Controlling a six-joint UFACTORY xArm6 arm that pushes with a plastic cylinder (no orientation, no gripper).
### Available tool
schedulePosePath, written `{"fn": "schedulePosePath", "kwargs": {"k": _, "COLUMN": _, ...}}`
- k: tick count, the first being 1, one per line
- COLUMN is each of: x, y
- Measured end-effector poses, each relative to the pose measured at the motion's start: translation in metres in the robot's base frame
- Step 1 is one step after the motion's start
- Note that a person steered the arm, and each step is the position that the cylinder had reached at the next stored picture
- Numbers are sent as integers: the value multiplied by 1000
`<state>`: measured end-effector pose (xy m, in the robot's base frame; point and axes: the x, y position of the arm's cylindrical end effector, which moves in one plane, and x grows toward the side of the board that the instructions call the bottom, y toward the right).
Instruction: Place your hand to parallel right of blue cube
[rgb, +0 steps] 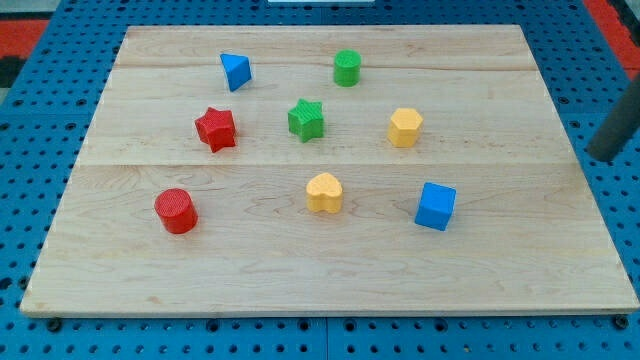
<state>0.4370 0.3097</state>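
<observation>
The blue cube (435, 206) sits on the wooden board (520, 270) at the lower right. My tip (604, 156) is the lower end of a dark rod that enters from the view's right edge. It stands to the right of the blue cube and a little higher in the view, well apart from it, at or just beyond the board's right edge. It touches no block.
Other blocks on the board are a blue triangle (235, 71), green cylinder (347, 67), green star (306, 120), red star (215, 129), yellow hexagon (404, 127), yellow heart (323, 192) and red cylinder (176, 211). A blue pegboard (30, 190) surrounds the board.
</observation>
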Motion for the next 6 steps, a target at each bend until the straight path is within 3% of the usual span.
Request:
{"fn": "schedulePosePath", "kwargs": {"k": 2, "x": 15, "y": -27}}
{"fn": "schedulePosePath", "kwargs": {"k": 4, "x": 93, "y": -80}}
{"fn": "schedulePosePath", "kwargs": {"k": 6, "x": 87, "y": -80}}
